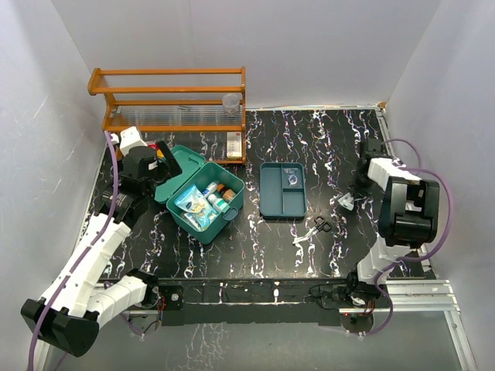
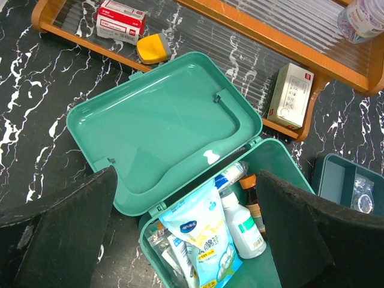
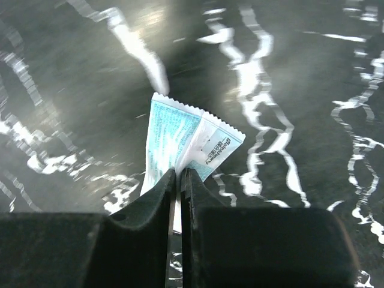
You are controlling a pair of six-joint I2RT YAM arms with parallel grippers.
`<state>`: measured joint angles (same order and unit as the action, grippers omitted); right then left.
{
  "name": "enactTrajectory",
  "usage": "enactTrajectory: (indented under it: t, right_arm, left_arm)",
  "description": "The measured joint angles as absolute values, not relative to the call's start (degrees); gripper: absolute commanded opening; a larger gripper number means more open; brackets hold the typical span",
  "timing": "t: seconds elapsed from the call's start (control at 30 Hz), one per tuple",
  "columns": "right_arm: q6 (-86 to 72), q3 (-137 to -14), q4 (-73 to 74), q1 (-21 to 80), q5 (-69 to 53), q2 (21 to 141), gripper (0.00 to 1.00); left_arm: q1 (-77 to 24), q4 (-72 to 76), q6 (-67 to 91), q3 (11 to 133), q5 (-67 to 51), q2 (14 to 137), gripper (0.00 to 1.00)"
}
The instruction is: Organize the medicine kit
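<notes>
Hovering spread wide, the left pincer [image 2: 186, 174] is hanging over the open kit [image 1: 205, 201], which is sitting left of centre on the tabletop [image 1: 332, 147], beside the tray [image 1: 282, 202]. Further right, the right pincer [image 3: 180, 175] is pinching a sachet [image 3: 187, 141].

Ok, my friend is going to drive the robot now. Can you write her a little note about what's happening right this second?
Left gripper: open, empty, hovering over the teal-green plastic medicine kit.
Right gripper: shut on the edge of a small white-and-teal sachet, right side of the black marbled table.
Done: kit lid open; a blue-and-white pouch and bottles inside.
Left: sachet into the kit. Black-handled scissors, small cardboard boxes on the wooden rack and the flat teal divided tray probably need sorting too.
</notes>
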<state>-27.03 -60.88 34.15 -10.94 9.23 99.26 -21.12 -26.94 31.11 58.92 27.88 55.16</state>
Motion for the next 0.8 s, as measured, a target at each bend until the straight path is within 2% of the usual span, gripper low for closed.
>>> enactTrajectory:
  t: [0.1, 0.3, 0.8]
  right_arm:
    - [-24.4, -61.2, 33.7, -6.5, 8.9, 99.2, 0.10]
    - [-19.0, -63.6, 32.5, -0.1, 7.2, 99.3, 0.29]
    - [-19.0, -67.9, 33.5, 2.3, 8.0, 103.5, 0.33]
  left_arm:
    - [-21.1, -26.7, 31.1, 58.9, 27.2, 55.8, 0.99]
    - [-21.1, -25.8, 31.0, 59.0, 25.8, 56.7, 0.99]
    - [-21.1, -25.7, 30.9, 59.4, 24.6, 56.9, 0.99]
